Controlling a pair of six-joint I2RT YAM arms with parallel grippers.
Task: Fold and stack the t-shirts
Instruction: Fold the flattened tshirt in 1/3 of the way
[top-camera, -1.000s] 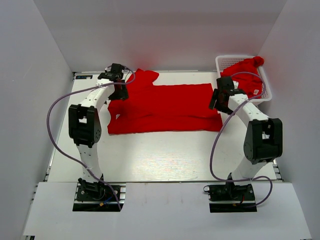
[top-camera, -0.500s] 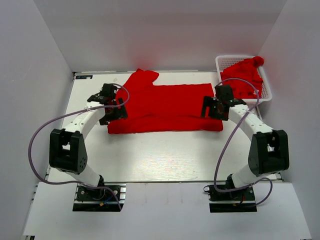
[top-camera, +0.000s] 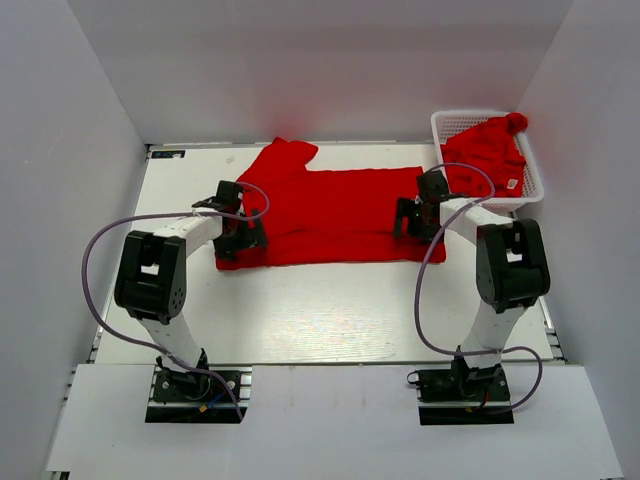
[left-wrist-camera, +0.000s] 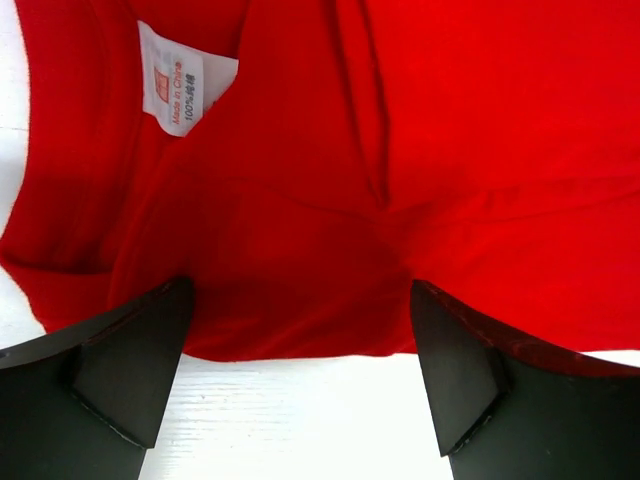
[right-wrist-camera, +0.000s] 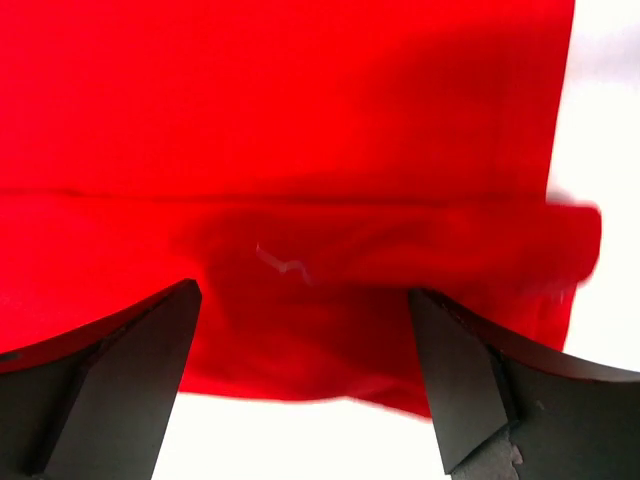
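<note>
One red t-shirt (top-camera: 330, 212) lies folded lengthwise across the table, a sleeve pointing to the far side. My left gripper (top-camera: 243, 236) is low at the shirt's left end, jaws open. In the left wrist view the left gripper (left-wrist-camera: 300, 375) straddles the shirt's near edge (left-wrist-camera: 300, 300), and a white label (left-wrist-camera: 175, 90) shows at the collar. My right gripper (top-camera: 408, 220) is open at the shirt's right end. In the right wrist view the right gripper (right-wrist-camera: 300, 385) frames the rumpled cloth edge (right-wrist-camera: 300, 330). A second t-shirt (top-camera: 488, 155) is bunched in the basket.
A white lattice basket (top-camera: 452, 122) stands at the far right corner, close behind the right arm. White walls close in three sides. Bare white table (top-camera: 320, 310) stretches between the shirt and the arm bases.
Both arms have swung from the shirt's far corners toward me and down to its left and right ends. The shirt has not moved.
</note>
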